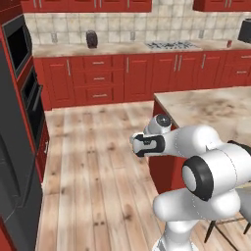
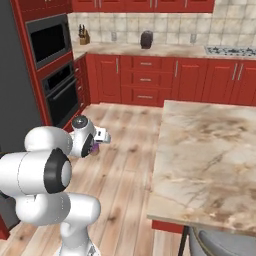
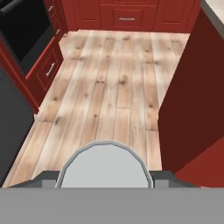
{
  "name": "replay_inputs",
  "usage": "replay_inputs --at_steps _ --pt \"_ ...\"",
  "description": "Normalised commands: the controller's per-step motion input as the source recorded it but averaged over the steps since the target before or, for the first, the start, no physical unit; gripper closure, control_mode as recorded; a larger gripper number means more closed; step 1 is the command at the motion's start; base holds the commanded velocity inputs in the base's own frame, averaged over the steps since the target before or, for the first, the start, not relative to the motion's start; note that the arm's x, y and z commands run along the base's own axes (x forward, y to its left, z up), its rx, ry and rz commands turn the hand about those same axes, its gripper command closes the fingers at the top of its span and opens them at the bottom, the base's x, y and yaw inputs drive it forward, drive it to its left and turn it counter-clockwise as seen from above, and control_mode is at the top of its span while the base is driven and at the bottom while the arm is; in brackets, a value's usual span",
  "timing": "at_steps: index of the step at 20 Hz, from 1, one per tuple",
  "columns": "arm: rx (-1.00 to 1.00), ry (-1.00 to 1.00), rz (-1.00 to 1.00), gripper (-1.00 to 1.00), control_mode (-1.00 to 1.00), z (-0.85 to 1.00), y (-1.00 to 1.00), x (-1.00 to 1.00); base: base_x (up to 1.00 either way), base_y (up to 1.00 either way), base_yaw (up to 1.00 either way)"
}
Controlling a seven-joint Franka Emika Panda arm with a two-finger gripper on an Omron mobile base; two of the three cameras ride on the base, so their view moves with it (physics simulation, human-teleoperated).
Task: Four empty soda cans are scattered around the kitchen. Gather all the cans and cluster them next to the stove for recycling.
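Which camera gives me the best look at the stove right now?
The left base view: the stove sits whole on the far counter, black grates visible. The right base view cuts it off at the frame edge. The hand view faces the wood floor.

The gripper (image 3: 105,177) holds a soda can (image 3: 105,168) above the floor (image 3: 113,87); the stove (image 1: 171,45) lies far ahead on the surface (image 1: 117,48), another soda can (image 1: 229,43) beside it.
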Motion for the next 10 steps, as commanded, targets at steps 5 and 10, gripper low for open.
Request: replay_inputs --at_steps 5,10 --pt "0.00 0.00 0.00 1.00 1.00 0.00 0.00 0.00 0.60 0.27 0.00" --pt "0.00 0.00 0.00 1.00 1.00 0.00 0.00 0.00 0.58 0.26 0.00"
